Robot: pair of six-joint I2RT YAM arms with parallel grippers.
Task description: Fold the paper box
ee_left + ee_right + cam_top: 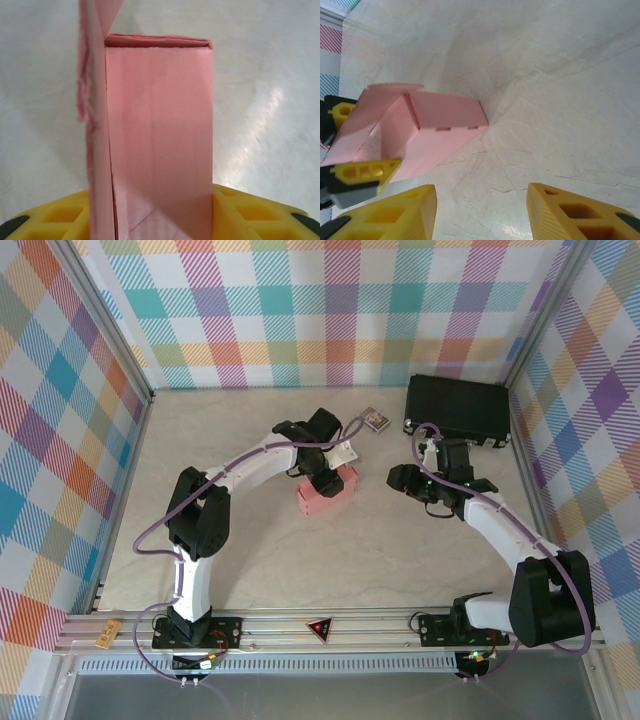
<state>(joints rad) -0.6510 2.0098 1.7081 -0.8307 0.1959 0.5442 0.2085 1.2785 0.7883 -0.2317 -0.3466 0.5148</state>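
The salmon-pink paper box lies on the table near the middle, partly folded, with a flap standing up along one side. My left gripper is over it, shut on the paper box; each yellow finger presses a side wall. In the right wrist view the box lies ahead and to the left, its inside open toward the camera, with the left gripper's fingertips clamped on it. My right gripper hangs open to the right of the box, apart from it, with bare table between its fingers.
A black hard case stands at the back right, just behind the right arm. A tiny patterned card pack lies behind the box. Checked walls close in the left, back and right sides.
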